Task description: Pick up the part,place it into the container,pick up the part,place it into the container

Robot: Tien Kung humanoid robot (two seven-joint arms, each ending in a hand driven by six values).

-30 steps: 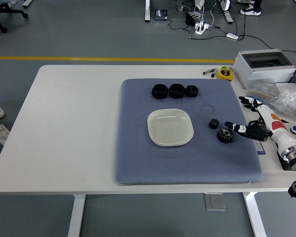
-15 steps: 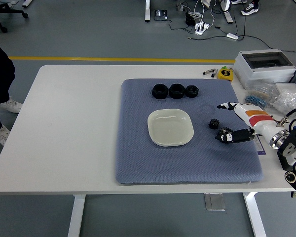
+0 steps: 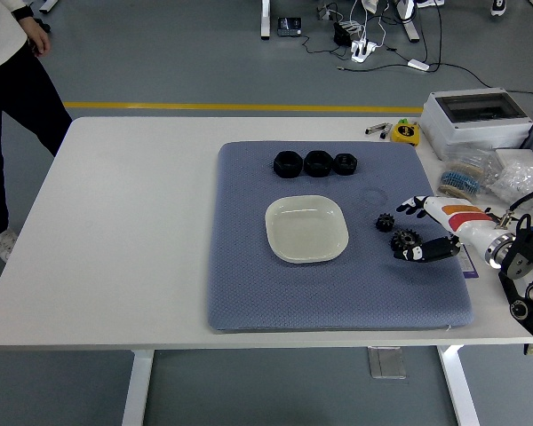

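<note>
Two black gears lie on the blue mat (image 3: 249,284) to the right of the white dish (image 3: 306,229): a small gear (image 3: 385,222) and a larger gear (image 3: 406,240). My right hand (image 3: 409,230) reaches in from the right edge and is open. Its upper fingers (image 3: 415,206) stretch above the larger gear and its thumb (image 3: 424,253) lies just below and right of it, so the gear sits between them without being gripped. The dish holds nothing. My left arm is out of view.
Three black nuts (image 3: 318,162) stand in a row at the back of the mat. A grey box (image 3: 475,120), a yellow tape measure (image 3: 406,132) and plastic bags (image 3: 506,173) crowd the table's right side. A person (image 3: 9,80) stands beyond the far left corner.
My right hand has turned and come down so its fingers and thumb bracket the larger gear. A person has walked into view at the top left.
</note>
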